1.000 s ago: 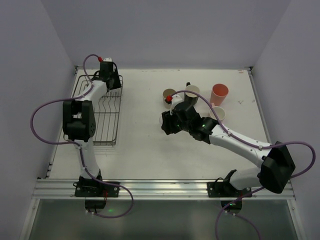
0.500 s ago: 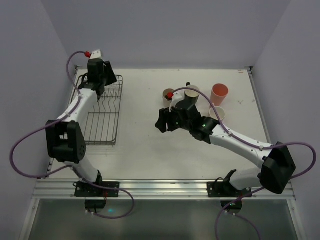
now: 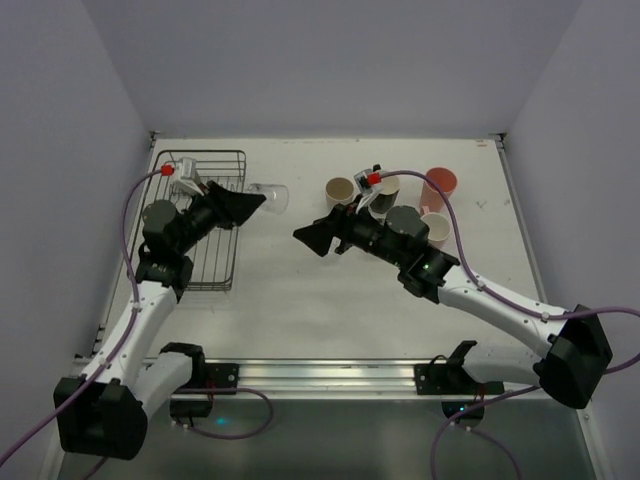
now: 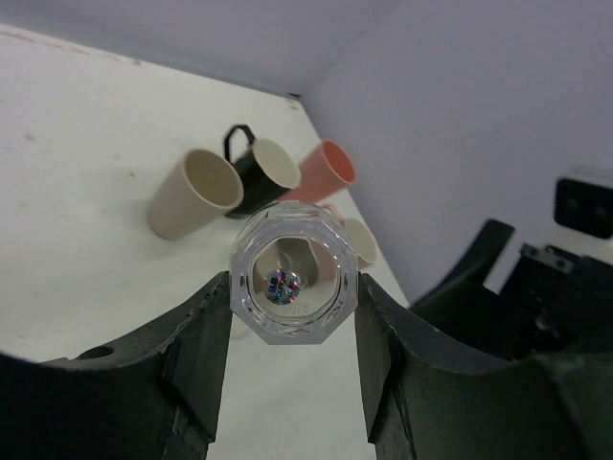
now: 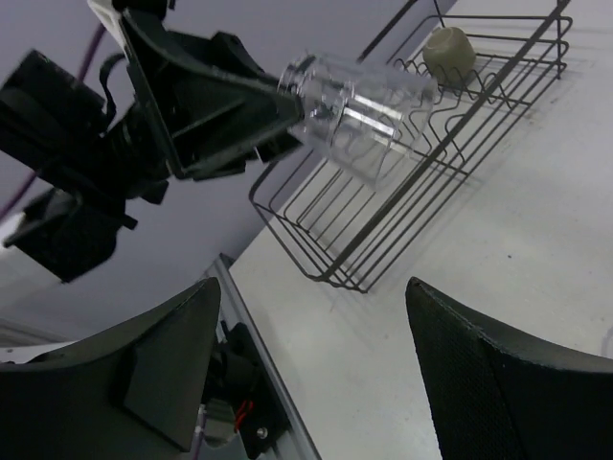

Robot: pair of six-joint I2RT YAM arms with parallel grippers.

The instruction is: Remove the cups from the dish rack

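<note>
Glass (image 5: 356,100): clear, rigid, light, judged slippery and fragile (moderate clamping force only). It lies horizontal in the air, upper left of centre in the top view, just right of the rack (image 3: 210,250). Left pincer (image 3: 250,202) is clamped across its wall. Hold across the wall, never the rim. Right pincer (image 3: 308,236) stands apart, empty, facing it.

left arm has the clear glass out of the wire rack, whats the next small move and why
Probably ease the open right gripper toward the clear faceted glass to take it. The left gripper holds it sideways, past the dark wire rack, a gap away; one other cup is still in the rack, the rest stand on the right arm's side.
</note>
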